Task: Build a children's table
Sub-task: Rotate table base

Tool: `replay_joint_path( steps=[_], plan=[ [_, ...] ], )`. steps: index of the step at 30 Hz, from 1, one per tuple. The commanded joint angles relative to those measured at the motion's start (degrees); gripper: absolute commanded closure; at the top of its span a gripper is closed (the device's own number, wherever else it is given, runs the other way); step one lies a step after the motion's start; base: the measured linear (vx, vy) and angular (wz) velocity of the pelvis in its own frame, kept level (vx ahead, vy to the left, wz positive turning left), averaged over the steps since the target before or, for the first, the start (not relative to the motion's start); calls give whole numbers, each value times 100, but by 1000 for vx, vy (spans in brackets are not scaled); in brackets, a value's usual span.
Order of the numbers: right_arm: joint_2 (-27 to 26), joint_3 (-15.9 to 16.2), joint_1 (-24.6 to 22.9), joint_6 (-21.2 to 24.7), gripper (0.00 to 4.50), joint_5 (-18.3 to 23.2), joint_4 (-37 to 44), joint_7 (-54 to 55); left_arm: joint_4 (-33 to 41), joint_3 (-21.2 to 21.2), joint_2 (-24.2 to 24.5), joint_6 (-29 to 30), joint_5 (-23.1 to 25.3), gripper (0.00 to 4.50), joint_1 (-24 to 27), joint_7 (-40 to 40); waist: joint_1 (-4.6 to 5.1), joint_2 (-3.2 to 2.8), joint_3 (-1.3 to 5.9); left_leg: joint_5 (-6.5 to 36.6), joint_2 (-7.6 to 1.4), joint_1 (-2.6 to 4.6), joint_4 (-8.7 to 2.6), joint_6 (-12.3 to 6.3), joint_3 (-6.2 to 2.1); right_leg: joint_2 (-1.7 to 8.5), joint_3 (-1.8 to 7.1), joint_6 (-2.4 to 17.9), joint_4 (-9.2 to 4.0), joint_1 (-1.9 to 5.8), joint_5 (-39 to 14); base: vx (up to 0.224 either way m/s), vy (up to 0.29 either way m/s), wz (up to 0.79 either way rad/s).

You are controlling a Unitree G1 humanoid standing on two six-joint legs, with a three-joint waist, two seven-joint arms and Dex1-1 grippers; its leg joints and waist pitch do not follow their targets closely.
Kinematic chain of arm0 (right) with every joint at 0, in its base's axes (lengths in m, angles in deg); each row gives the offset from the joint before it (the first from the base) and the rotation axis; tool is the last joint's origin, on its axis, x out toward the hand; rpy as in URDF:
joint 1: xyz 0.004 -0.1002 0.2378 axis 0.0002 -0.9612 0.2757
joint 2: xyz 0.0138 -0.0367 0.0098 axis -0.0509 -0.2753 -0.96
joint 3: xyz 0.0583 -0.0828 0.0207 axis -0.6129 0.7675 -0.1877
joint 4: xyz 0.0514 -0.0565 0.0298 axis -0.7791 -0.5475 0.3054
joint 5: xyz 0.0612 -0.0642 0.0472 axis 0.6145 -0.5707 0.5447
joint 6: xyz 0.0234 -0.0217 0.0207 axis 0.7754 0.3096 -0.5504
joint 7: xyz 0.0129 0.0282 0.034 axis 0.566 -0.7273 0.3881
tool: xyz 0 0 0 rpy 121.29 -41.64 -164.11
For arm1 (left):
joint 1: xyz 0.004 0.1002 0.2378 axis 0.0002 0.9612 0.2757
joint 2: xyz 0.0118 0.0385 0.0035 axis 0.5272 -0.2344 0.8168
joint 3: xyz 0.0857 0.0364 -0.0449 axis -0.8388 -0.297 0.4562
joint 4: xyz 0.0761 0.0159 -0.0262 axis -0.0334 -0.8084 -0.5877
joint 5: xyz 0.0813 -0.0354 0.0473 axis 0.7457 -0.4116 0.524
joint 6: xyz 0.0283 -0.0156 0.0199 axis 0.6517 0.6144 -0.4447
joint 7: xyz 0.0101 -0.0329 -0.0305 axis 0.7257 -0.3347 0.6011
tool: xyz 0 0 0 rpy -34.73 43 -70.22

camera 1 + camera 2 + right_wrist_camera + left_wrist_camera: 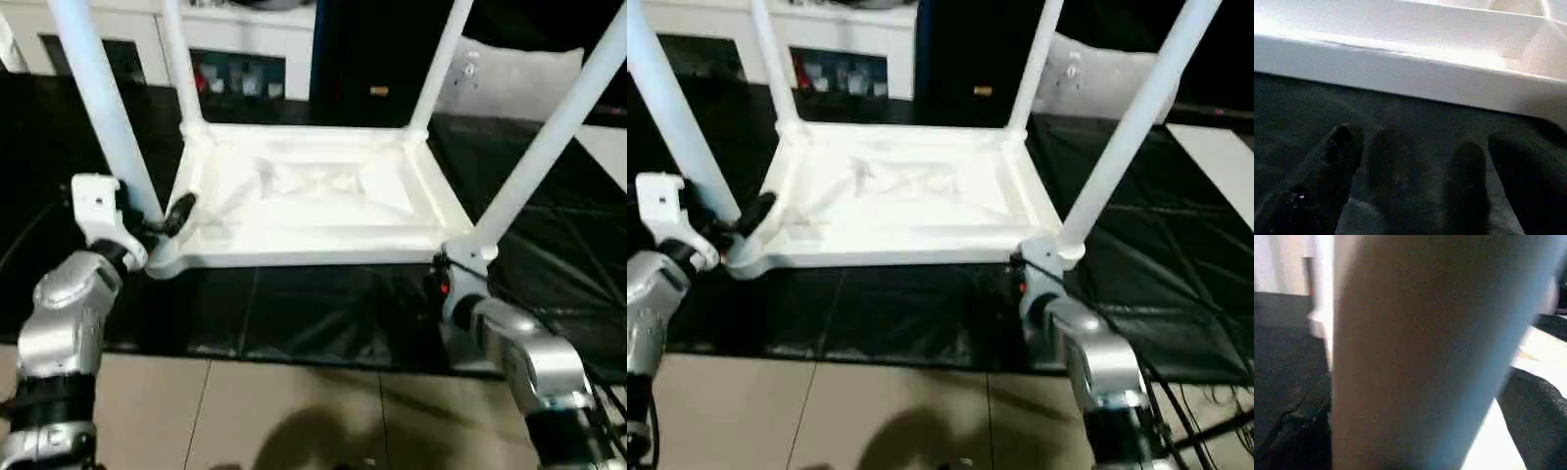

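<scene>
On black mat [323, 313]: children's table [313, 196] lay upside down, legs up | left gripper [162, 227] jaws spread around near-left leg [103, 108] | right gripper [1420, 166] jaws spread, empty, by table edge.

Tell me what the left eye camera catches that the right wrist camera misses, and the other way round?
The left eye view shows the whole upturned table with four legs standing up, the cabinet behind, both silver arms, and the left hand at the near left leg. The right wrist view shows, close up, the right hand open, its black fingers spread over the black mat. Both show the table's near rim and the mat.
</scene>
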State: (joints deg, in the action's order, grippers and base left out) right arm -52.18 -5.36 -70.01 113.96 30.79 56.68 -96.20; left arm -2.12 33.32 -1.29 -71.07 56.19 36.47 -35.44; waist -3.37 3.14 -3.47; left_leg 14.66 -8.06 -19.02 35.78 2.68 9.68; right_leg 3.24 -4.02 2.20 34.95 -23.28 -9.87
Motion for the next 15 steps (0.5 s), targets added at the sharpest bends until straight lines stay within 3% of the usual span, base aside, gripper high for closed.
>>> replay_joint_path(
  steps=[1, 3, 4, 5, 6, 9, 12, 15],
  plan=[
    [28, -20, 250, -264, 0, -93, -382, -57, 78, -317, 71, 180, -185, 3, -66, -603, -3, -17, 340, 210, -478, -19, -502, -57, -176, 620, 396, 1104, -371, 298, -1234, 0, 0, 0],
    [18, -19, 475, -562, 0, -119, -808, -143, 221, -442, 157, 369, -345, 3, -32, -1012, -5, -53, 331, 153, -473, -18, -496, -83, -160, 617, 394, 1231, -356, 290, -1143, 0, 0, 0],
    [2, -34, 592, -692, 0, -119, -1034, -184, 328, -503, 199, 490, -443, 3, 5, -1206, -5, -22, 335, 157, -479, -4, -488, -91, -144, 620, 395, 1257, -354, 281, -1126, 0, 0, 0],
    [-7, -45, 637, -735, 0, -115, -1124, -200, 377, -525, 214, 545, -485, 3, 23, -1283, -18, -41, 336, 86, -480, -9, -492, -98, -145, 613, 399, 1314, -331, 295, -1041, 0, 0, 0],
    [-11, -35, 705, -806, 0, -144, -1265, -219, 428, -574, 246, 590, -531, 3, 53, -1416, -16, -7, 337, 24, -490, -14, -487, -129, -136, 610, 396, 1354, -316, 302, -879, 0, 0, 0],
    [-40, 48, 1070, -1184, 0, -289, -2001, -322, 781, -873, 431, 834, -737, 3, 264, -2072, -10, 21, 332, 51, -485, -30, -494, -143, -127, 622, 391, 1367, -328, 314, -1063, 0, 0, 0],
    [-120, 141, 1367, -1458, 0, -351, -2471, -456, 1213, -1097, 578, 1187, -978, 3, 445, -2446, 7, 2, 329, 133, -513, -4, -493, -71, -129, 638, 395, 1416, -305, 294, -1129, 0, 0, 0],
    [-165, 195, 1532, -1625, 0, -407, -2770, -532, 1379, -1166, 626, 1357, -1079, 3, 478, -2586, 41, 23, 320, 90, -493, -42, -496, -94, -129, 625, 401, 1454, -305, 338, -1003, 0, 0, 0]
  ],
)
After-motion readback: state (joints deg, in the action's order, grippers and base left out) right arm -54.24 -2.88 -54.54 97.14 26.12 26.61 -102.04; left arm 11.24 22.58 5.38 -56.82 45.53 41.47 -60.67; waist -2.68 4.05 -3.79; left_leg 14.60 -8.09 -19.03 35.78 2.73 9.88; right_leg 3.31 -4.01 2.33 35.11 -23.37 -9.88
